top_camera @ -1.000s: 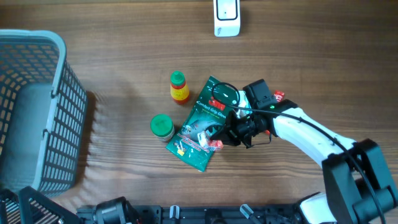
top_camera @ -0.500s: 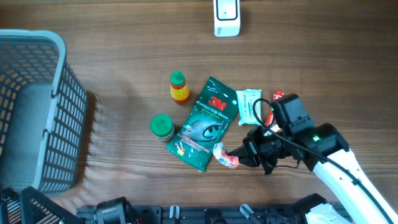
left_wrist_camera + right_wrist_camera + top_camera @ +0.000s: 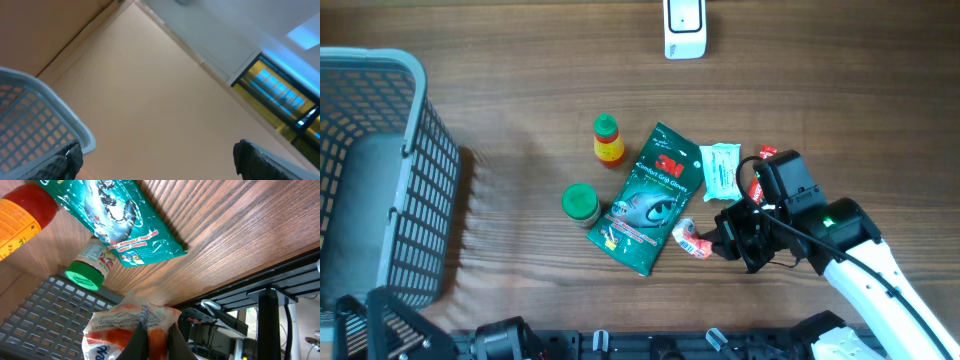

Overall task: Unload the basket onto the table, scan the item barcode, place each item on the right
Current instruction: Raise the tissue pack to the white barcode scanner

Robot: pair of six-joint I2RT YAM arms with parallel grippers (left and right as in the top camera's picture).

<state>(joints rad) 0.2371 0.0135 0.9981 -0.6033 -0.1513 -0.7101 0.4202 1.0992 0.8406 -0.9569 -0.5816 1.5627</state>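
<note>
The item is a small red-and-white plastic packet (image 3: 690, 239), held well above the table to the right of the green pouch. My right gripper (image 3: 708, 245) is shut on it. In the right wrist view the packet (image 3: 125, 325) bulges out between the two dark fingers (image 3: 140, 341), with printed text facing the camera. The white barcode scanner (image 3: 685, 28) stands at the table's far edge, well away from the packet. My left gripper (image 3: 157, 152) is open and holds nothing, and it points roughly level, tilted slightly up, beside the basket rim (image 3: 75, 127).
On the table lie a green 3M pouch (image 3: 655, 195), a red-and-yellow bottle with a green cap (image 3: 608, 140), a green-lidded jar (image 3: 581, 204), a pale green sachet (image 3: 722, 168) and a small red piece (image 3: 767, 153). A grey basket (image 3: 415, 150) fills the left side.
My right gripper lifted the packet off the green pouch and drew back to the lower right. In the last half second it shifted slightly up and turned the packet.
</note>
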